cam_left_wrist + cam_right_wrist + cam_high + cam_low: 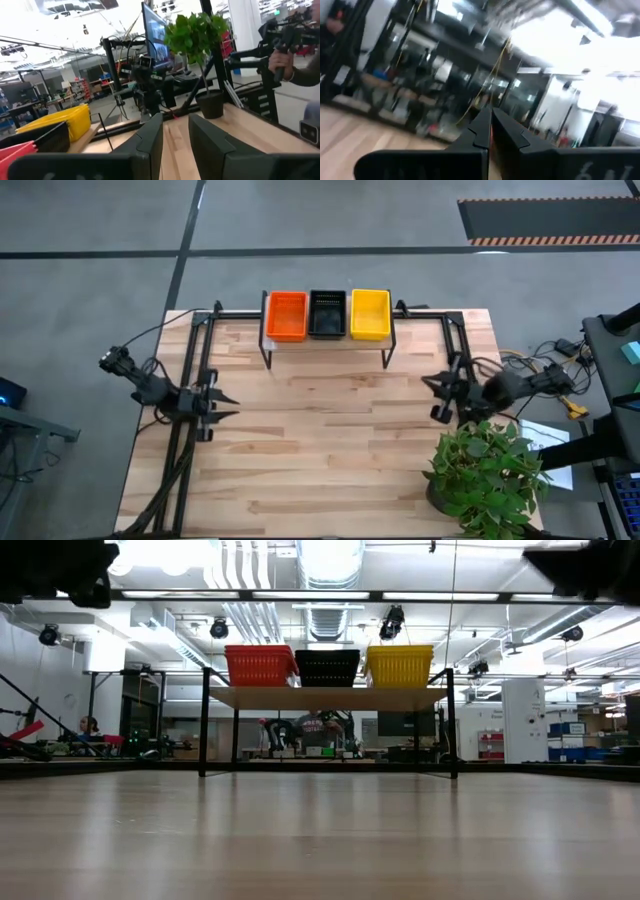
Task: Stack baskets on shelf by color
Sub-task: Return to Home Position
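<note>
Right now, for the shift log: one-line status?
shelf: red-orange basket, black basket, yellow basket | left gripper: open, left side | right gripper: shut, right side

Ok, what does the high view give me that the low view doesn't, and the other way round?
Only the high view: the left claw near the table's left edge, the right claw near its right edge, and the potted plant beside that claw. Only the low view: the slotted sides of the baskets, the gap under the shelf and the room behind. Both: the red-orange basket, black basket and yellow basket side by side on the shelf, black in the middle.
</note>
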